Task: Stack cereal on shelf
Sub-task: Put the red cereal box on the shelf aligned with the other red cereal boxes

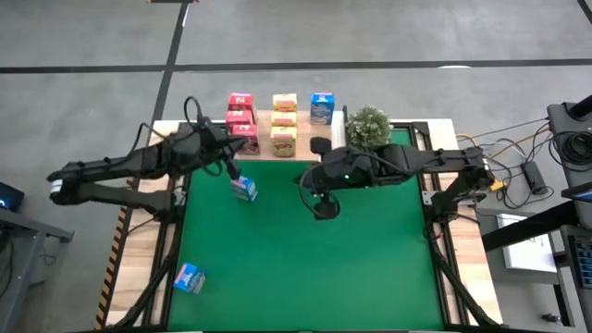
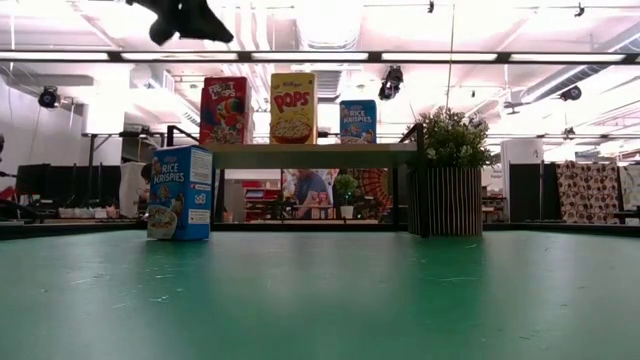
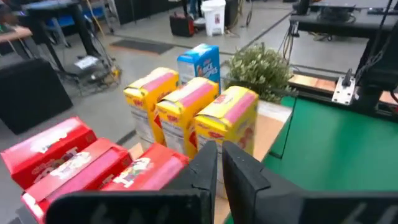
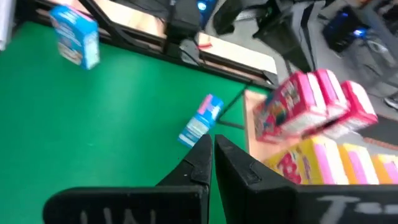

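Note:
The light-wood shelf (image 1: pixel 298 148) stands at the table's far edge. It carries three pink-red cereal boxes (image 1: pixel 241 116), three yellow ones (image 1: pixel 284 123) and one blue one (image 1: pixel 321 108). A second blue box (image 1: pixel 243 189) stands upright on the green tabletop, as the low view's blue box (image 2: pixel 180 192) shows. A third blue box (image 1: pixel 189 277) sits near the left near corner. My left gripper (image 1: pixel 228 168) hangs shut, high above the standing box and touching nothing; it appears as the left gripper (image 3: pixel 219 160) in its wrist view. My right gripper (image 1: pixel 324 209) waits shut over mid-table.
A small potted plant (image 1: pixel 368 127) stands at the shelf's right end, seen also as the plant (image 2: pixel 450 170) in the low view. Green tabletop (image 1: pixel 314 277) stretches bare toward the near edge. Wooden table borders and black frame rails run along both sides.

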`<state>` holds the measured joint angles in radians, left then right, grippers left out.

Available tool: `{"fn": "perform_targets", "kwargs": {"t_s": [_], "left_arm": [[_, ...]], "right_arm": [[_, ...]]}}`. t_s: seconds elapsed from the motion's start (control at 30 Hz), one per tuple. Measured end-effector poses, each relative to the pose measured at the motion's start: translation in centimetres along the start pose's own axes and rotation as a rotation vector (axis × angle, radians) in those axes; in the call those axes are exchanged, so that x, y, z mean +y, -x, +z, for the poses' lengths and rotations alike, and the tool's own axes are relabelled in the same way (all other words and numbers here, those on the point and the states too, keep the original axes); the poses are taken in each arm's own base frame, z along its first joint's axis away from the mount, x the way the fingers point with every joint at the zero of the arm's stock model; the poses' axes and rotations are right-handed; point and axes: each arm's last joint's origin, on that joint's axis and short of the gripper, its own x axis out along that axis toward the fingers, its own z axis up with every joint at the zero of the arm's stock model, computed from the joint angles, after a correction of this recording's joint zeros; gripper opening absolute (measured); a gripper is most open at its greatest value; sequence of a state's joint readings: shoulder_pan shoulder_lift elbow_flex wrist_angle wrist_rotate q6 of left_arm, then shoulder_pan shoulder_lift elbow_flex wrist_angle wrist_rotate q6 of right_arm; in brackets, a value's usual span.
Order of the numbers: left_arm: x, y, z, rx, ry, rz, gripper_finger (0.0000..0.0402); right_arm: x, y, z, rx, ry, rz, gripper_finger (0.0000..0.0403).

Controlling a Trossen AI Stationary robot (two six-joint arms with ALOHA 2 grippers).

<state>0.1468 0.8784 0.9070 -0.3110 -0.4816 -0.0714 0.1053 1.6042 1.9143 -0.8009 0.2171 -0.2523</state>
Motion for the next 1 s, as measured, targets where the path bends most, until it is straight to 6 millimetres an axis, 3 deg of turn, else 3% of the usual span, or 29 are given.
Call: {"fn": "perform_targets", "kwargs": {"t_s": [0.23,0.5,0.83,1.0], "left_arm": [[2.9,-2.1,-0.3,0.059,0.043,0.010,0.0001],[3.1,-3.6,-1.1,0.121,0.042,0.034,0.0000],[3.2,-3.5,-1.4,0.155,0.077,0.074,0.0000],[3.4,-2.6,-0.4,0.193,0.092,0.079,0.0000]], "right_arm": [[1.0,0.3,-3.0,-0.035,-0.060,-0.019,0.0009],[1.7,0.4,-6.0,-0.098,-0.090,-0.034,0.0009],[2.2,0.8,-8.0,-0.125,-0.124,-0.038,0.0009],[2.2,0.7,-8.0,-0.123,-0.128,-0.037,0.0009]]}}
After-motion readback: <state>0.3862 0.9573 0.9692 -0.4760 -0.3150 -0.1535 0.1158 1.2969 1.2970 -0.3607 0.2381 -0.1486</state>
